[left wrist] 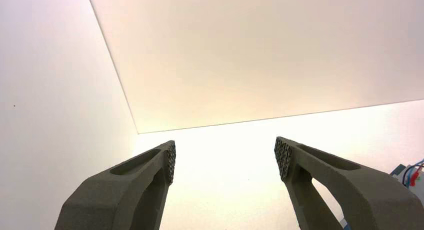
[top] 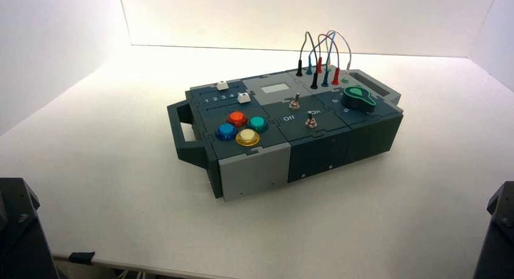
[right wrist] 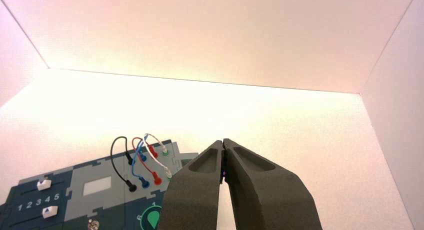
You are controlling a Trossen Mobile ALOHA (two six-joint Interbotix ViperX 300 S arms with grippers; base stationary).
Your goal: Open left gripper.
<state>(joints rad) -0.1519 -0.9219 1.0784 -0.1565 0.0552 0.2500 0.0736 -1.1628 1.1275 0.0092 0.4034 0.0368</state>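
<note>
My left gripper [left wrist: 225, 157] is open and empty, its two fingers wide apart over bare white table, far from the box. In the high view the left arm's dark base [top: 18, 230] shows at the lower left corner. My right gripper [right wrist: 223, 146] is shut and empty, held back from the box; its arm's base [top: 497, 230] shows at the lower right corner. The dark box [top: 285, 133] stands in the middle of the table, turned a little, with its handle [top: 182, 130] toward my left.
On the box are four round buttons [top: 242, 127], two white sliders [top: 233, 92], two toggle switches [top: 303, 110], a green knob [top: 359, 98] and looped wires [top: 321, 54]. White walls close in the table at back and sides.
</note>
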